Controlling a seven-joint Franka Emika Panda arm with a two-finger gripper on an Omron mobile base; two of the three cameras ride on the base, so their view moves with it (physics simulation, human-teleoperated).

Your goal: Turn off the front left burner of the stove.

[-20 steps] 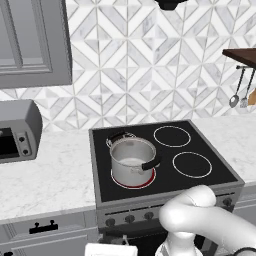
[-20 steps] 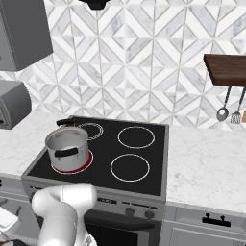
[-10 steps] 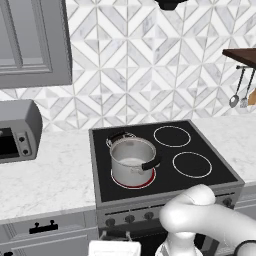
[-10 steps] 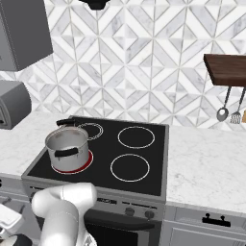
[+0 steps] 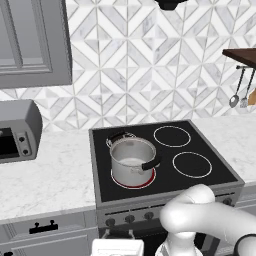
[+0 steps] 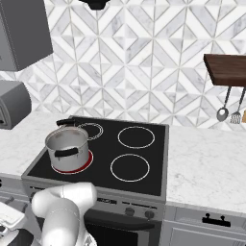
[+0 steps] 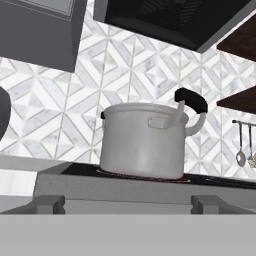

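Under the steel pot [image 5: 132, 161], the front left burner [image 5: 134, 182] glows red (gripper state can't be told).

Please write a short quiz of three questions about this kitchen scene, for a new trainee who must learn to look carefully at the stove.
1. True or false: the steel pot stands on the front left burner of the stove.
2. What colour is the ring under the pot? A) red B) white C) blue
3. Fill in: the row of knobs sits on the grey ____ panel of the stove.

Key:
1. True. In both base views the pot sits on that burner.
2. A. A red glow shows around the pot's base, so the burner looks to be on; the two right-hand rings are thin white outlines.
3. Front.
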